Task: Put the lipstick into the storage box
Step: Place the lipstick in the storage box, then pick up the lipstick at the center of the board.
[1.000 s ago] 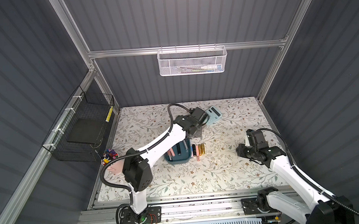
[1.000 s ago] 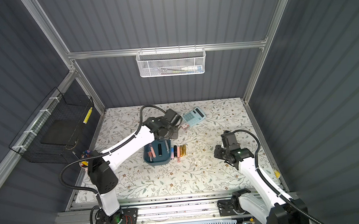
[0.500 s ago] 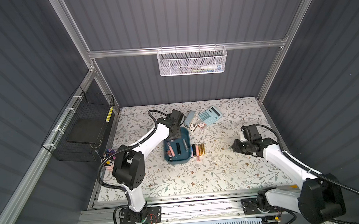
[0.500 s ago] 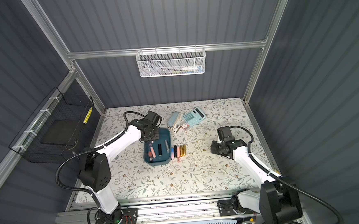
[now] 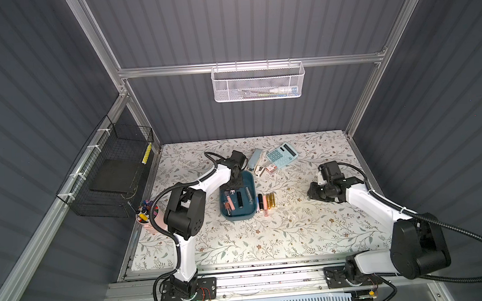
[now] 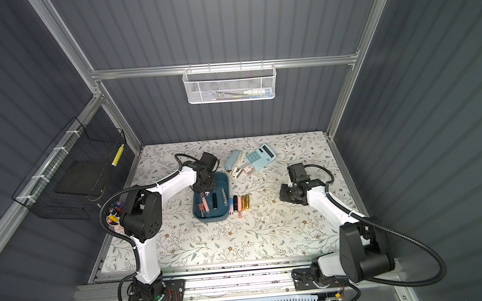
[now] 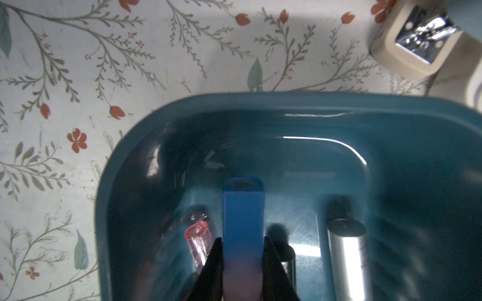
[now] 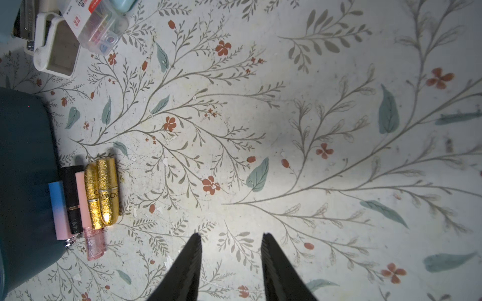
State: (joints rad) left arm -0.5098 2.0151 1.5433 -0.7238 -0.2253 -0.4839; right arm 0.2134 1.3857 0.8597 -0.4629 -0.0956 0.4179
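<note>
The teal storage box [image 5: 239, 217] [image 6: 211, 218] lies left of the mat's centre. Pink, black and silver lipstick tubes lie inside it. My left gripper [image 5: 235, 183] [image 7: 243, 238] hangs over the box's far end, shut on a blue-to-pink lipstick [image 7: 243, 208] that points down into the box [image 7: 260, 103]. A row of lipsticks [image 5: 266, 201] [image 8: 86, 198], blue-pink, black, pink and two gold, lies against the box's right wall. My right gripper [image 5: 312, 194] [image 8: 230, 235] hovers open over bare mat to the right, with nothing between its fingers.
A light-blue calculator [image 5: 281, 155], a stapler [image 5: 255, 159] and a small clear box [image 5: 271, 168] lie just beyond the storage box. A pen cup [image 5: 146, 217] stands at the left edge. A black wire basket [image 5: 109, 176] hangs on the left wall, a white mesh basket [image 5: 258, 82] on the back wall.
My left gripper has drawn back from near the calculator to above the storage box's far end. The right gripper has shifted slightly away from the front edge.
</note>
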